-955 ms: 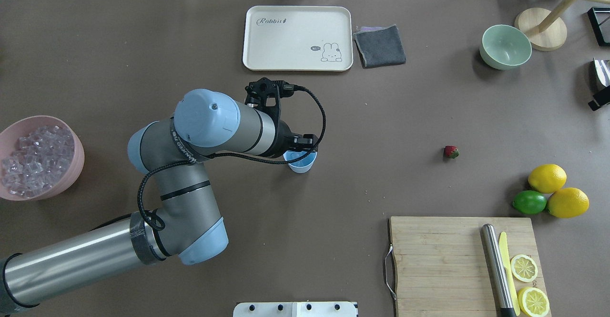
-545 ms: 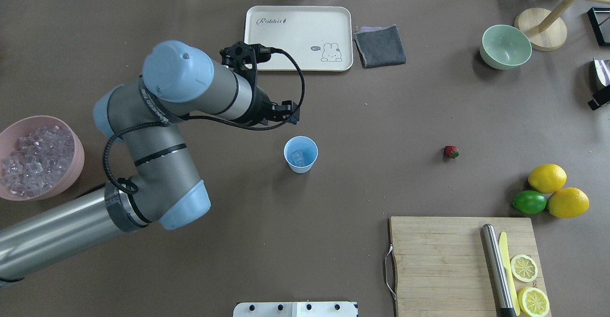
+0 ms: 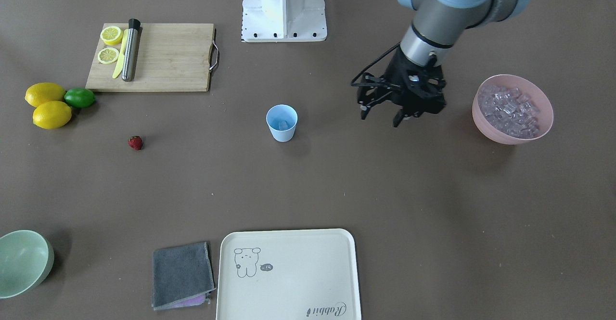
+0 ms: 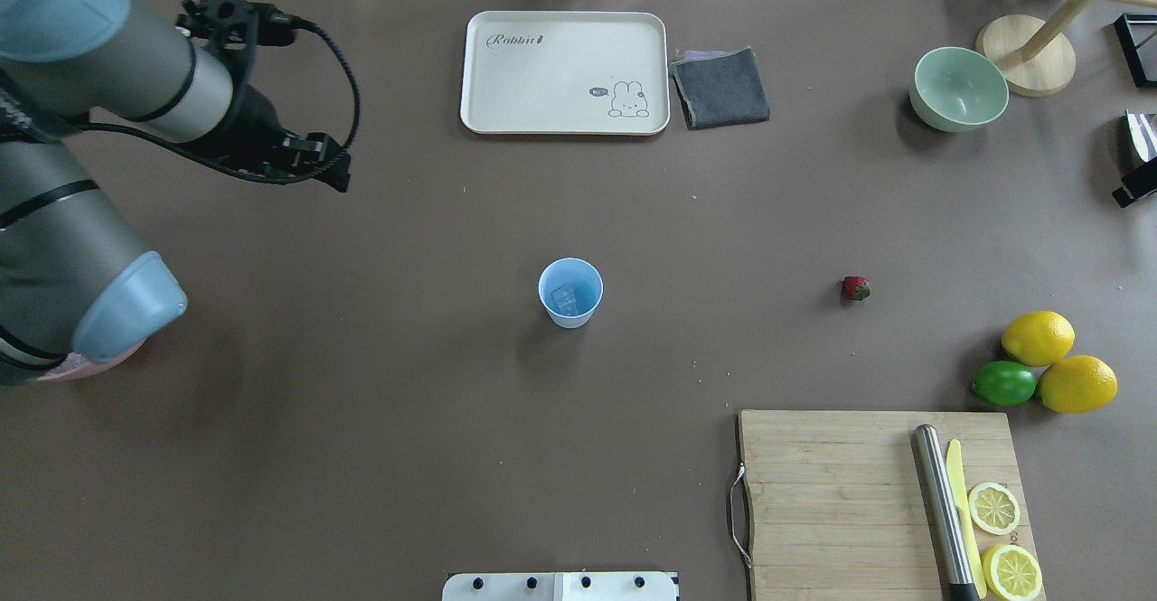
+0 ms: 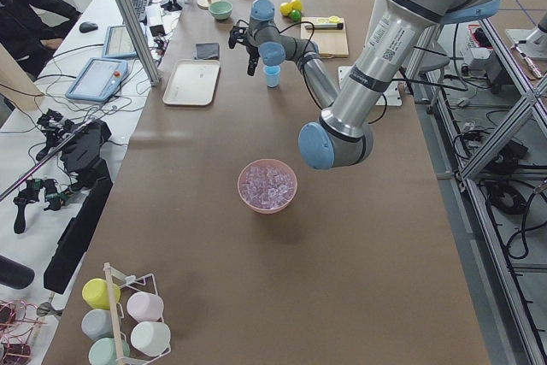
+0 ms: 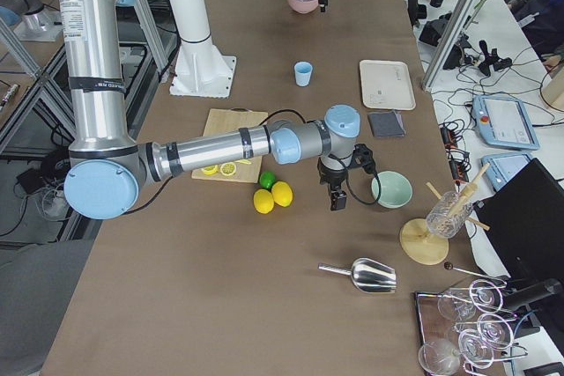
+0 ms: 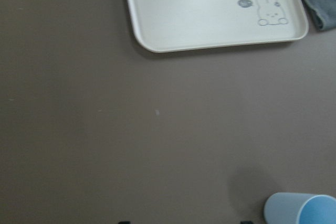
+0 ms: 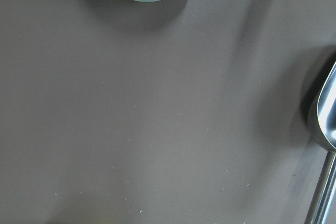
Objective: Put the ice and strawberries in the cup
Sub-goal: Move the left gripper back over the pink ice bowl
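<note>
Cup [image 3: 282, 122] stands well apart from the apparently spread left claw [image 3: 380, 118].

silver-grey arm [image 4: 136, 72], pale-blue joint caps [image 4: 126, 307], black left claw [image 3: 380, 118], black cable [image 4: 355, 95].

Surfaces on view: table cover [image 4: 407, 420] is looking matt brown and paper-like; cup [image 4: 586, 285] is showing smooth light-blue plastic; ice [image 3: 511, 104] is glinting clear and glassy; pink bowl [image 3: 505, 138] is looking matt plastic; board [image 4: 832, 493] is showing bare wood grain; cylinder [image 4: 935, 502] is gleaming as brushed metal; cloth [image 4: 720, 86] is looking soft grey fabric; scoop [image 6: 370, 277] is shining as polished metal.
</note>
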`<state>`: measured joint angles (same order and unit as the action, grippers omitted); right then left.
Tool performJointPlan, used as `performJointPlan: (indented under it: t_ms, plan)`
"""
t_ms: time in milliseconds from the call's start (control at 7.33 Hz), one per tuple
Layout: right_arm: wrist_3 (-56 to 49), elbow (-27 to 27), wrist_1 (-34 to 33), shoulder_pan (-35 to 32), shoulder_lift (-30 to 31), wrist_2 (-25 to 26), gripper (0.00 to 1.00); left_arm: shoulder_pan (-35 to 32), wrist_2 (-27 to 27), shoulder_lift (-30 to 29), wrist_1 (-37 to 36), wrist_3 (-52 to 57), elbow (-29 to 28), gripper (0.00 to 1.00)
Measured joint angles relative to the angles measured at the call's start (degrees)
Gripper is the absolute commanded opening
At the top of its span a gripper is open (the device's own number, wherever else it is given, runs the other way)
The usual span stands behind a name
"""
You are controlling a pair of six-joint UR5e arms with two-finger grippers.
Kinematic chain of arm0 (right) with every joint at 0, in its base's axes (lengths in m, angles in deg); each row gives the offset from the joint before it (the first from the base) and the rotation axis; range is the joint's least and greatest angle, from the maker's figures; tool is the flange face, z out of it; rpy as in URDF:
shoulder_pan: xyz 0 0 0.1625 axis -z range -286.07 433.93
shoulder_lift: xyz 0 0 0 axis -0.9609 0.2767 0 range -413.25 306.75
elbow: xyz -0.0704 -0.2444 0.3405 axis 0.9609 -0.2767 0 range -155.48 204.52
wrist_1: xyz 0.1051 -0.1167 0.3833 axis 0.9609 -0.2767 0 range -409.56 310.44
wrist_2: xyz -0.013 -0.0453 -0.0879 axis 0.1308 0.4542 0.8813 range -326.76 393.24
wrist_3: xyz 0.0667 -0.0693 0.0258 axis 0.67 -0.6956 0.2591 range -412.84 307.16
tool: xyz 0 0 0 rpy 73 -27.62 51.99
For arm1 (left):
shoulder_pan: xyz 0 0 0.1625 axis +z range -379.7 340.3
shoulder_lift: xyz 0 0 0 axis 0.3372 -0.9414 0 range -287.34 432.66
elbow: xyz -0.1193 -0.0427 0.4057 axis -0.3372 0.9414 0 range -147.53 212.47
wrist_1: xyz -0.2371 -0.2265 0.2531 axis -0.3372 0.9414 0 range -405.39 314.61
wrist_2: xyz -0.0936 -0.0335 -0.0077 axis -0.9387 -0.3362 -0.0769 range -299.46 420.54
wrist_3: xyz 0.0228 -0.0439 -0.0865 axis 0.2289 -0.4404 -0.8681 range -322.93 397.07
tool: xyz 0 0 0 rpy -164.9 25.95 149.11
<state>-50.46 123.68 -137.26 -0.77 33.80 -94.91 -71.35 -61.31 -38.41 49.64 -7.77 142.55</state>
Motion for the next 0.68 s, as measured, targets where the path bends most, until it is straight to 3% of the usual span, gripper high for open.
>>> performJointPlan:
  t_ms: [409, 682]
  plan:
    - [0.00, -0.01, 0.05, 0.21, -0.35, -0.05, 1.00, -8.11, -2.51, 14.52, -0.05, 14.48, 1.70, 0.87]
    - [-0.01, -0.01, 0.04, 0.28, -0.79, -0.33, 1.00, -9.48, -2.82, 20.94, 0.87, 17.90, 1.75, 0.86]
